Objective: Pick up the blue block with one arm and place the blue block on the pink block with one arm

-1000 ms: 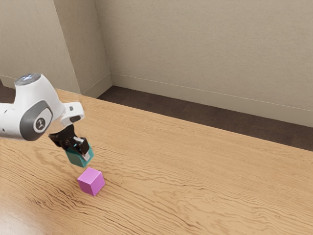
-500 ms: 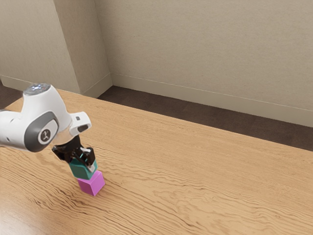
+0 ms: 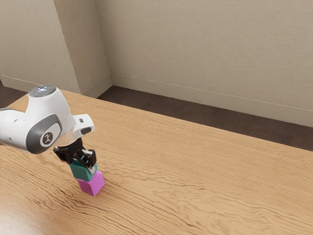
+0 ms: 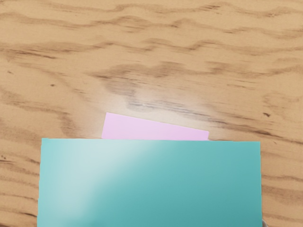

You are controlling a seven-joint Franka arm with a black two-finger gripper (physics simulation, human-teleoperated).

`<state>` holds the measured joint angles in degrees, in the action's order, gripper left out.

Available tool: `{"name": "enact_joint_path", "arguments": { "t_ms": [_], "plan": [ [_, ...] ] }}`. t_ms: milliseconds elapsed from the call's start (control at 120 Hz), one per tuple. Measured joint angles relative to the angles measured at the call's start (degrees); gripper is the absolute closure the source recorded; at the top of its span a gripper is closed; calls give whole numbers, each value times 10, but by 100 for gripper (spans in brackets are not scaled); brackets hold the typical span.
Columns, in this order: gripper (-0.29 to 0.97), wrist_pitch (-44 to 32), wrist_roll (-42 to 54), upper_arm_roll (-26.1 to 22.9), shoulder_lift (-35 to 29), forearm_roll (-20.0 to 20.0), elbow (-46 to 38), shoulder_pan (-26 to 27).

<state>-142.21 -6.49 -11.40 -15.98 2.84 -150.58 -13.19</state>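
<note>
Blue block (image 3: 78, 171) in tight grasp of gripper (image 3: 81, 163), just beneath it, atop pink block (image 3: 93, 185).

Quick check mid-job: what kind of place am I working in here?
Seemingly a bare indoor room, simulated: a wood-grain table, plain beige walls with a baseboard, and a dark floor.

The teal-tinted blue block (image 3: 79, 171) sits atop the pink block (image 3: 92, 186), slightly askew.
</note>
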Motion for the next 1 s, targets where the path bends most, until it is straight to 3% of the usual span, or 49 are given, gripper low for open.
{"name": "enact_joint_path", "arguments": {
  "t_ms": [267,417,558,658,733,1000],
  "plan": [
    [13,-1,-2,-3,-4,6,2,1],
    [7,1,-1,-2,-51,-2,11,1],
    [3,33,-1,14,-59,-15,125,-2],
    [2,133,-1,21,-28,-15,286,-10],
    [1,207,3,24,-4,-16,342,-16],
    [0,337,25,22,10,-21,352,-17]
  ]
}}
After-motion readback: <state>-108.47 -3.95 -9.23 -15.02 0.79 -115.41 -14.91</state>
